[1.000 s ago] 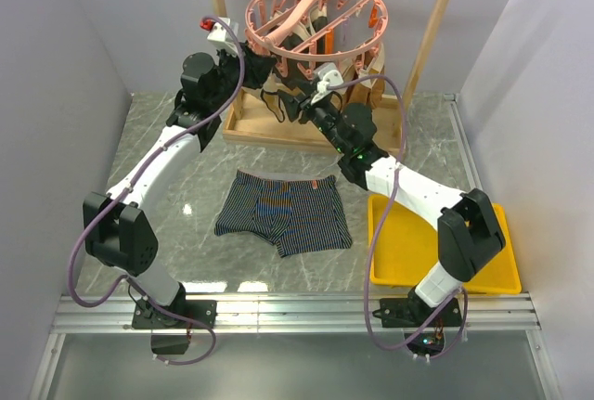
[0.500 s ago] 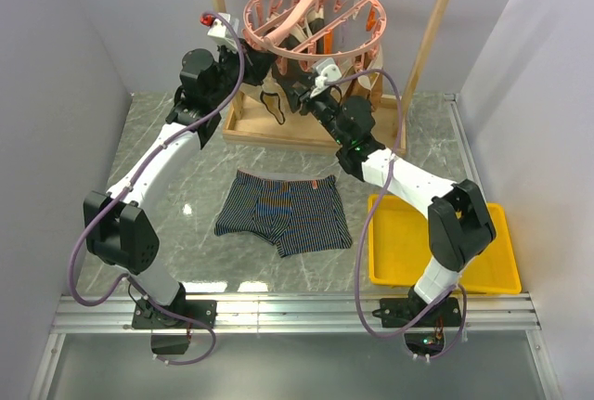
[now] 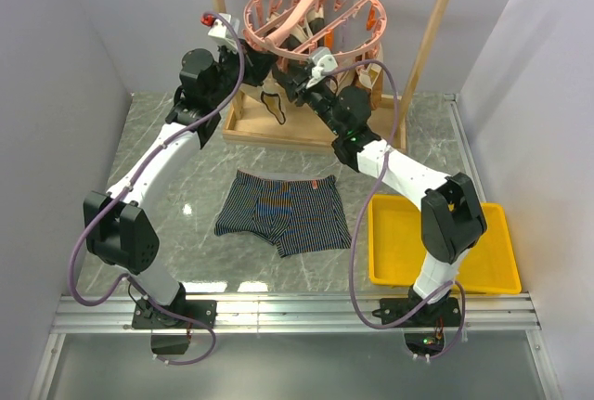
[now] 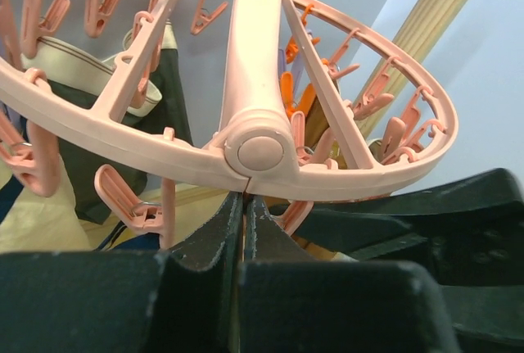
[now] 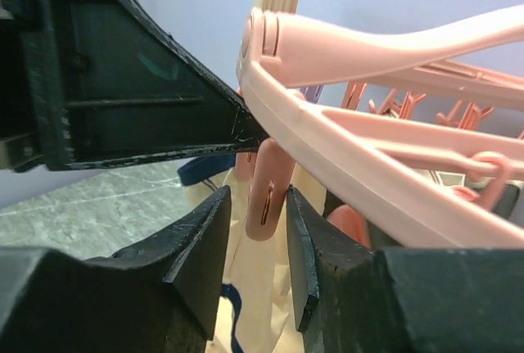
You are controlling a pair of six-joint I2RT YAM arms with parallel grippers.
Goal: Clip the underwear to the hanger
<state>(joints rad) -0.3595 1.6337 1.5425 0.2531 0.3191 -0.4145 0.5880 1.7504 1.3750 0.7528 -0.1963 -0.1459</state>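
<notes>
The underwear (image 3: 283, 219) lies flat on the marble table, dark navy with thin stripes, in front of both arms. The hanger (image 3: 311, 15), a round pink ring with spokes and pegs, hangs from the wooden rack. My left gripper (image 3: 249, 58) is shut at the ring's near-left rim; in the left wrist view its jaws (image 4: 244, 201) meet on the underside of the ring (image 4: 262, 150). My right gripper (image 3: 295, 80) is open under the ring. In the right wrist view (image 5: 258, 199) its jaws stand on either side of a hanging pink peg (image 5: 266, 185), not squeezing it.
The wooden rack frame (image 3: 436, 29) stands on a wooden base tray (image 3: 251, 126) at the back. Tan garments (image 3: 357, 84) and a dark one hang from other pegs. A yellow tray (image 3: 408, 251) sits at the right. Grey walls close in on both sides.
My right arm has shifted slightly, bringing its gripper, already under the hanger ring, around a peg. The left arm and the underwear have stayed put.
</notes>
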